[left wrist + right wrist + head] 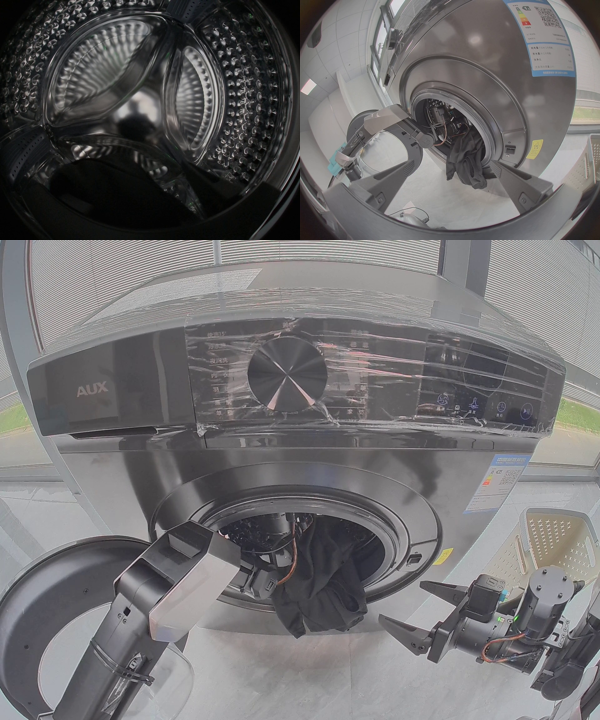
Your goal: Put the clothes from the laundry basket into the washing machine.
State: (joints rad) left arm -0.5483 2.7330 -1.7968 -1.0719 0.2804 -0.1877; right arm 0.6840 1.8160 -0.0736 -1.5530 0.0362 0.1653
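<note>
Washer (156, 471) front with its round door (50, 596) swung open on the side away from my right gripper (403, 602). A basket (556, 540), white and perforated, stands behind that gripper. Clear film covers the control panel (375, 377) and dial (287, 373), and a label (497, 484) sits on the front above the right fingers (437, 589).

My left arm (175, 577) crosses the mouth of the drum (243, 93), taking up the half farther from the right fingers. The left gripper (270, 546) is inside the mouth, and I cannot tell whether it grips anything.

The garment (322, 590) is black and crumpled. It is draped over the lower lip of the mouth, part inside and part hanging down the front, just beside the left gripper. The right fingers are spread wide, level with its hanging end and near it, not touching.

The right wrist view frames the garment between those fingers. The left wrist view shows the drum's dimpled steel wall and ribs, with a dark mass low at the front that I cannot identify.
</note>
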